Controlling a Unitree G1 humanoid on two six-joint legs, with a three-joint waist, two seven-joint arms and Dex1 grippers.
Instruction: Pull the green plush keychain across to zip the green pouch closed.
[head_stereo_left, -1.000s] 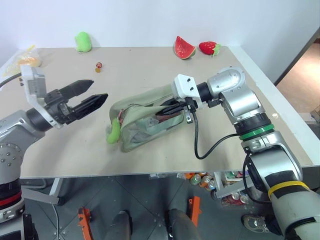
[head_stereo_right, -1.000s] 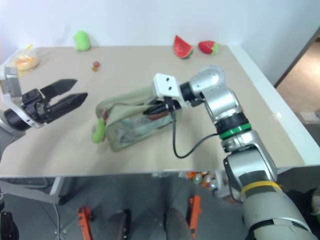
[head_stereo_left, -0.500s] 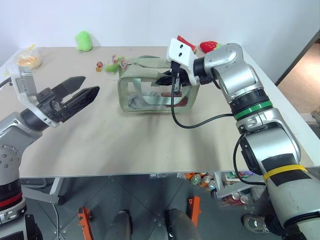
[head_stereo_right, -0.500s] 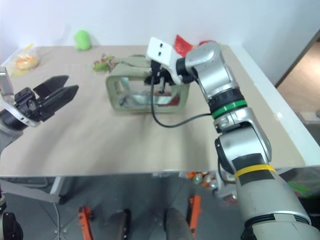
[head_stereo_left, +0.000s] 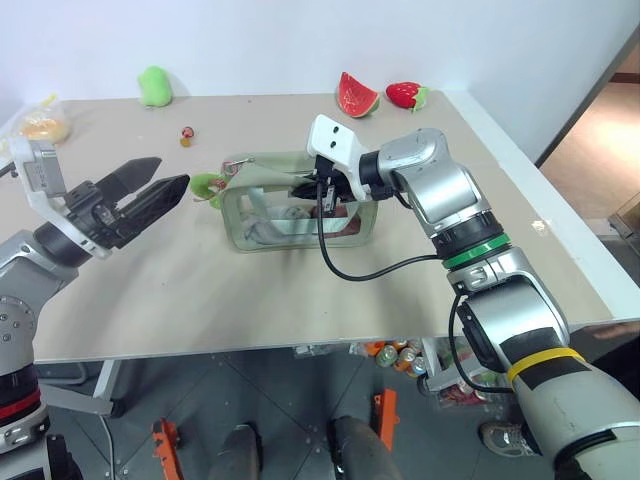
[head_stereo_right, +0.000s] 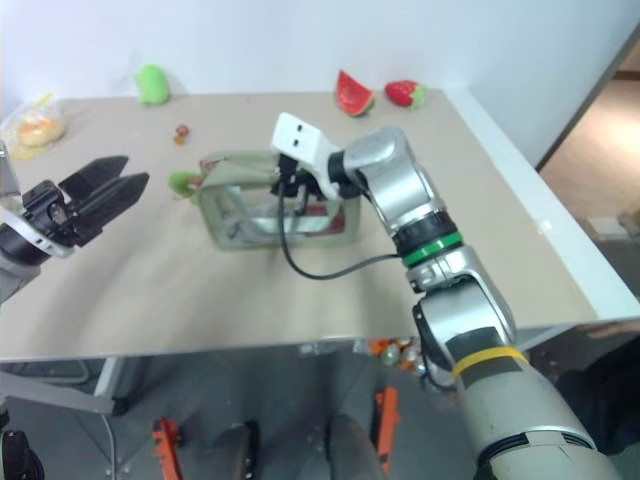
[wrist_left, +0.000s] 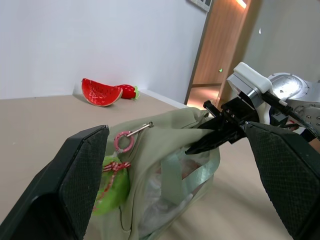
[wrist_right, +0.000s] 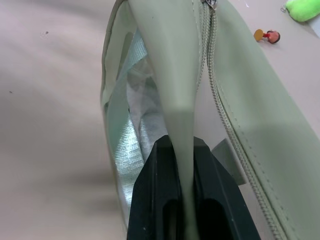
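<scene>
1. The keychain (head_stereo_left: 206, 185) hung off the left end of the pouch (head_stereo_left: 290, 205), tied by a reddish cord below a pink ring (wrist_left: 123, 141), and lay against the pouch wall, up off the tabletop (head_stereo_left: 250, 290).
2. At far left a yellowish bag (head_stereo_left: 40, 123) sat at the tabletop's back corner, with a larger green plush (head_stereo_left: 153, 86) near the back edge and a small red-and-orange trinket (head_stereo_left: 186, 135) a little in front of it.
3. The left claw (head_stereo_left: 150, 190) hovered left of the keychain with its fingers spread wide and nothing between them; it was apart from both keychain and pouch.
4. The pouch stood upright in the middle of the tabletop, its clear window facing the front edge, with contents showing through it.
5. The right claw (head_stereo_left: 305, 190) was pinched tight on a fold of the pouch's top fabric near the right end, beside the zipper track (wrist_right: 220, 100).
6. A black cable (head_stereo_left: 370, 265) looped from the right wrist down over the tabletop in front of the pouch.
7. Toward the back right lay a watermelon slice (head_stereo_left: 357, 95) and, just right of it, a strawberry (head_stereo_left: 403, 94).
</scene>
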